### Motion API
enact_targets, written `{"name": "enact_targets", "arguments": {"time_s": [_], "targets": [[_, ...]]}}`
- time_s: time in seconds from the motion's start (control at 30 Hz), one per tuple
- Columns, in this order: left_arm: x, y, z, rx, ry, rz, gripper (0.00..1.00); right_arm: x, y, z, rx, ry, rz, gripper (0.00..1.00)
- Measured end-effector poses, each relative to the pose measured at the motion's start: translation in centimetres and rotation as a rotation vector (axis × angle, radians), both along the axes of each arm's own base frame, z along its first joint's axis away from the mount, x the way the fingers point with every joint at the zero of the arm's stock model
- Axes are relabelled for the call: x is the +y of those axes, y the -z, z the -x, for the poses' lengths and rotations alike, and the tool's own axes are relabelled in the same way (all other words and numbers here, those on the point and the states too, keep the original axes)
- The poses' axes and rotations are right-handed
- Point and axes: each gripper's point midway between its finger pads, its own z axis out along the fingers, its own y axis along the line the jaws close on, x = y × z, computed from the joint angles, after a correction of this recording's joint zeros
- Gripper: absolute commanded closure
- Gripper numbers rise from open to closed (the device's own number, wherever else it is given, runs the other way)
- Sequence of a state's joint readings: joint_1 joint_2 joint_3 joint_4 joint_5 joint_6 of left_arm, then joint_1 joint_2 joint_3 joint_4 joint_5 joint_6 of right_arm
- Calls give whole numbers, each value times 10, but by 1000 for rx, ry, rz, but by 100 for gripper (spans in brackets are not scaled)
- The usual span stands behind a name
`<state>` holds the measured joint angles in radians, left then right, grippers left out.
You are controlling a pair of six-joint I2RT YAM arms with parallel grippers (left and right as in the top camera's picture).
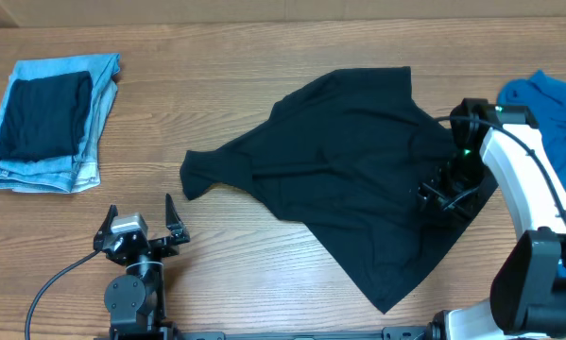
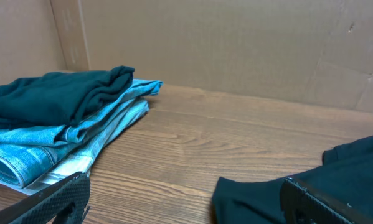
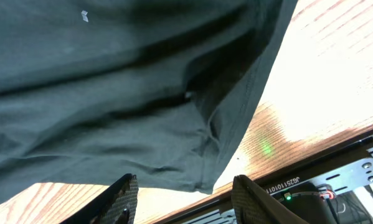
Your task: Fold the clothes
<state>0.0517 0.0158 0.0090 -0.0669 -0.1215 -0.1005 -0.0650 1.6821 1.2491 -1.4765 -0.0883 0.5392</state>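
The clothes, a black T-shirt [image 1: 358, 170], lie crumpled and spread over the middle and right of the table, with one sleeve reaching left. My right gripper [image 1: 436, 200] hovers low over the shirt's right side. In the right wrist view the right gripper [image 3: 186, 196] is open, nothing between its fingers [image 3: 125, 199], and the shirt's hem [image 3: 198, 168] lies just beyond the tips. My left gripper [image 1: 139, 210] stands wide open near the front left, apart from the shirt. Seen from the left wrist, the left gripper [image 2: 189, 205] faces bare wood, with the sleeve [image 2: 254, 199] beside its right finger.
A folded stack of light-blue jeans [image 1: 89, 142] with a dark folded garment [image 1: 42, 118] on top sits at the far left. A bright blue garment [image 1: 547, 104] lies at the right edge. A cardboard wall [image 2: 236, 50] closes the back. The table's front edge [image 3: 311, 149] is close to the right gripper.
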Motion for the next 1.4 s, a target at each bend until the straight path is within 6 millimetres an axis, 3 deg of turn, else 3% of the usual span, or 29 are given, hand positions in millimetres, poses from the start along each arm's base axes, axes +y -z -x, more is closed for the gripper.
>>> {"name": "enact_targets", "arguments": {"time_s": [0.2,0.47,0.53,0.6,0.63,0.77,0.83,0.93,1.23,1.3,1.37,1.4], "targets": [[0,0,0,0,0,0,0,0,33,18,37,30,14,49],[0,0,0,0,0,0,0,-8,48,18,20,54,71,52],[0,0,0,0,0,0,0,-9,52,20,22,64,79,59],[0,0,0,0,0,0,0,-10,54,21,24,68,87,75],[0,0,0,0,0,0,0,-11,55,20,21,74,90,76],[0,0,0,0,0,0,0,-12,55,20,21,77,94,78],[0,0,0,0,0,0,0,-12,55,21,21,78,94,72],[0,0,0,0,0,0,0,-12,59,23,21,76,94,71],[0,0,0,0,0,0,0,-12,65,26,23,71,96,84],[0,0,0,0,0,0,0,-12,66,26,21,70,96,82],[0,0,0,0,0,0,0,-13,66,25,15,68,98,71],[0,0,0,0,0,0,0,-13,66,24,14,69,99,61]]}}
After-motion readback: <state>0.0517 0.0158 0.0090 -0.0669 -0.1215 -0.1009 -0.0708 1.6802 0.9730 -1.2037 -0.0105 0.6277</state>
